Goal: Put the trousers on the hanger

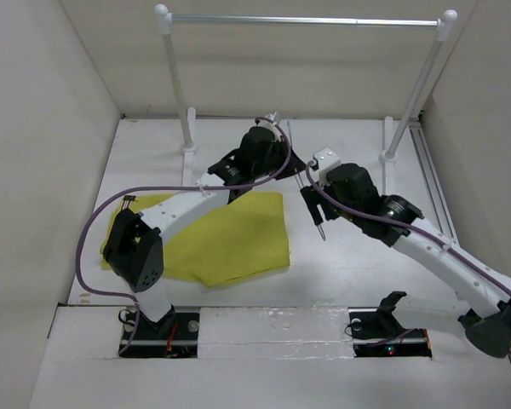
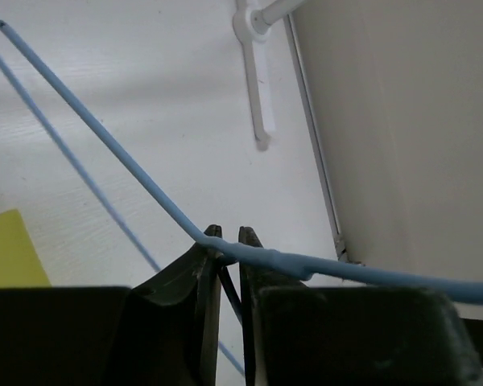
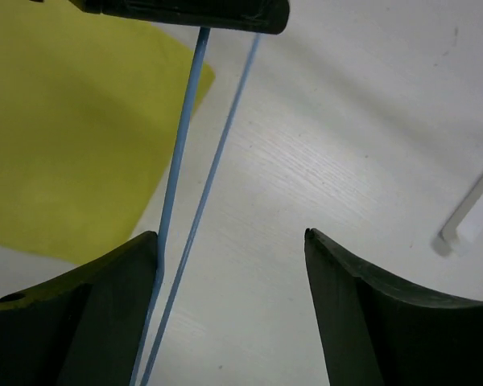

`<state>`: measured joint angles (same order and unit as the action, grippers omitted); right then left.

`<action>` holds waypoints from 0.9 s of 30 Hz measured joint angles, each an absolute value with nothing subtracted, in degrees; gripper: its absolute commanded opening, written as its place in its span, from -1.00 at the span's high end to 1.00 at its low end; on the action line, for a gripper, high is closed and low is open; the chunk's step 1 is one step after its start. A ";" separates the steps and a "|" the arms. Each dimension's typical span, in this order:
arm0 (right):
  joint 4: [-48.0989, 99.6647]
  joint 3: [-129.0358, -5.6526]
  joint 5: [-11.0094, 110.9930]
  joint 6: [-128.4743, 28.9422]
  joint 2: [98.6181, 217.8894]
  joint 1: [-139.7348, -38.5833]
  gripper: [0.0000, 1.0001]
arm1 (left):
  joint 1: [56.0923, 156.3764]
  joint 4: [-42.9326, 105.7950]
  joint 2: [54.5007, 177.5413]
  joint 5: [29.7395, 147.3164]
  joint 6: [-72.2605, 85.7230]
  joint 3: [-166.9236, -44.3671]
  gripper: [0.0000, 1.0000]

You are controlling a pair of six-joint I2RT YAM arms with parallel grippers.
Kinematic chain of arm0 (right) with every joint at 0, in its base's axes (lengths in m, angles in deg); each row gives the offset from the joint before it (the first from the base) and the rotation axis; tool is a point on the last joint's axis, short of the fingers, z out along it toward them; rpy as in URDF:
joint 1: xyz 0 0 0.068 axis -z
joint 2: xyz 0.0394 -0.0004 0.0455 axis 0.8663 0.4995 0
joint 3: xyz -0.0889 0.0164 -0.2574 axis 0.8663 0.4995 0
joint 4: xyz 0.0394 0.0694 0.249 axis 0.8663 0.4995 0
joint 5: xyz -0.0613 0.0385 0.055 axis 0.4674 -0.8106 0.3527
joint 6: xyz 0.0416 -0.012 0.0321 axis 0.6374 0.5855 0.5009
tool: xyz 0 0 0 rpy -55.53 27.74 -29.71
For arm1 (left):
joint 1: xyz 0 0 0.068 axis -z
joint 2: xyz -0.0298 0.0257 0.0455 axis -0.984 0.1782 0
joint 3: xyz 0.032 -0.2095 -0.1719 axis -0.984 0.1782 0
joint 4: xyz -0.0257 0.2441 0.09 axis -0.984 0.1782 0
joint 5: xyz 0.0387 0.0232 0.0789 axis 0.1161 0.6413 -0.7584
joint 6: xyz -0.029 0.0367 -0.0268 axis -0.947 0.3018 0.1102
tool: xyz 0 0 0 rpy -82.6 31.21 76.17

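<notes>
The mustard-yellow trousers point(image 1: 230, 234) lie folded flat on the white table, left of centre. Their edge also shows in the right wrist view point(image 3: 64, 121) and the left wrist view point(image 2: 8, 253). My left gripper point(image 1: 296, 164) is above the trousers' far right corner. It is shut on the pale blue wire hanger point(image 2: 129, 165) and holds it off the table point(image 2: 227, 245). My right gripper point(image 1: 317, 213) is open just to the right. Two hanger wires point(image 3: 181, 145) run beside its left finger point(image 3: 121, 289). They are between its jaws point(image 3: 229, 237).
The silver rail bar point(image 1: 302, 20) on white posts stands at the back. One of its feet shows in the left wrist view point(image 2: 259, 88) and in the right wrist view point(image 3: 467, 217). Beige walls point(image 1: 34, 128) close in both sides and the back.
</notes>
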<state>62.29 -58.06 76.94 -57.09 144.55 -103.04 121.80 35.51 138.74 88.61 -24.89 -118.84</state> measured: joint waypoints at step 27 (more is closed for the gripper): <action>35.65 -37.62 41.80 -48.61 152.72 -93.99 0.94 | 125.25 1.39 128.82 81.00 -38.42 -71.87 1.00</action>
<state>35.65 -37.62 41.80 -48.61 152.72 -93.99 125.25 1.39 128.82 81.00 -38.42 -71.87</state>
